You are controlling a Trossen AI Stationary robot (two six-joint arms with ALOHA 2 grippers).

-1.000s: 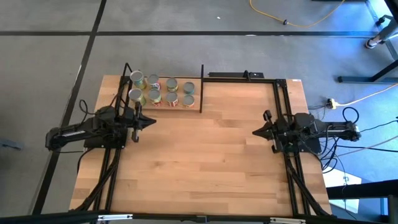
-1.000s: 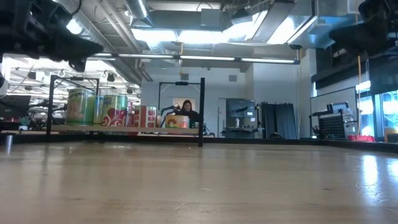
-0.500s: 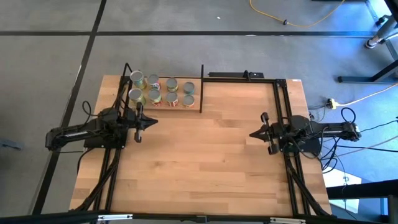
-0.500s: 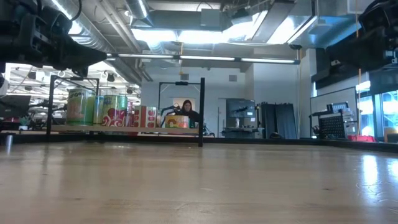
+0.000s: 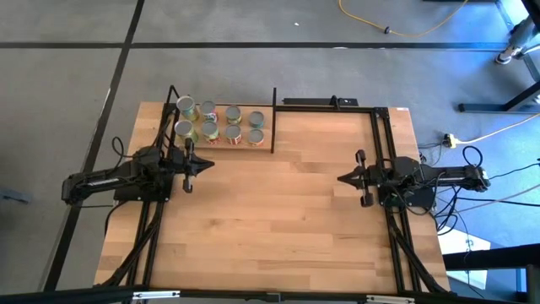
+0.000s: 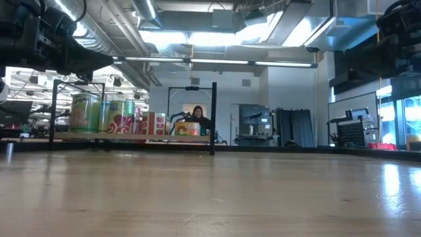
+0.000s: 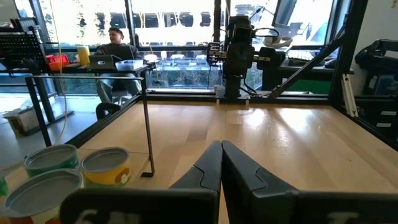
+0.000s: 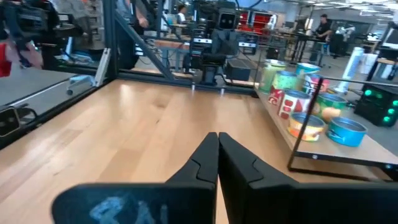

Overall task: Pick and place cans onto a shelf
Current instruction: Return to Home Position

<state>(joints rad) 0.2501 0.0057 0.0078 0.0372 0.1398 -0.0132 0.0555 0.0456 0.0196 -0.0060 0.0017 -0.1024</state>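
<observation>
The table is mostly bare wood. Its whole near half and the wide middle strip between the two arms are open. Black frame rails run along the far edge on the right and down both side edges.

The left arm lies over the table's left edge and reaches inward, level with the middle of the table. The right arm mirrors it from the right edge. The two point toward each other and are well apart.

The shelf sits in the far-left corner of the table. It is a narrow plank with thin black uprights at its ends.

The cans all stand upright on the shelf, eight of them in two rows of four. They fill the plank from its left end almost to the right upright. None is on the bare table.

The left jaws are pressed closed with nothing between them. They are near the shelf's front edge but clear of it. The right jaws are also closed and empty, over open wood far from the shelf.
</observation>
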